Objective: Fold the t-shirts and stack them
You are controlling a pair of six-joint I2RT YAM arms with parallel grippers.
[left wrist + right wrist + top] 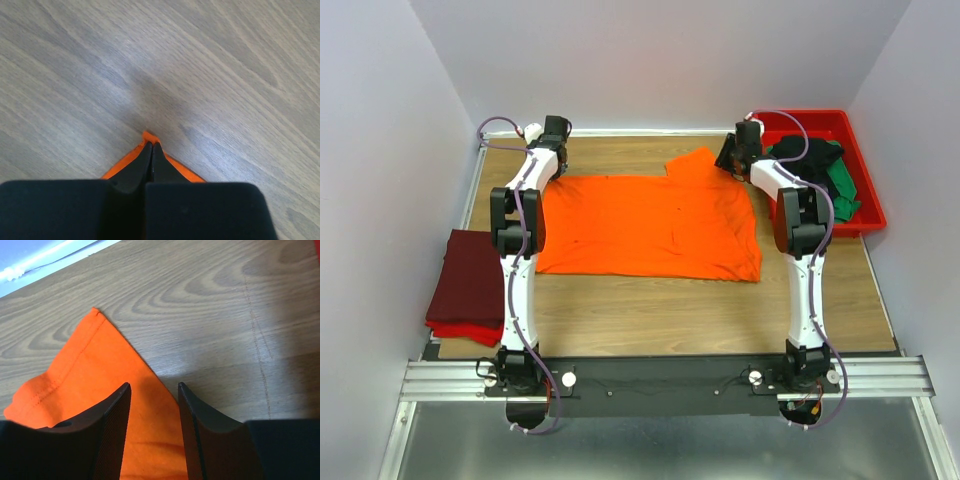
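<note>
The orange shirt (650, 225) lies flat on the table (650, 310) left of the tray (830, 122). It looks soft, light and limp (it should sag), so corners are the best hold. The left tool (151, 148) pinches the corner farthest from the tray, plain only in its wrist view. The right tool (154, 390) stands spread over the sleeve (90, 360) nearest the tray.

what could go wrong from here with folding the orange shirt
1. The left pincer is shut on just the tip of a corner of the orange t-shirt. With so little cloth held, the corner may slip out once it is lifted.
2. The right pincer is open, with the shirt's edge running between its fingers. Closing there could catch only a thin strip or miss, leaving a lopsided fold.
</note>
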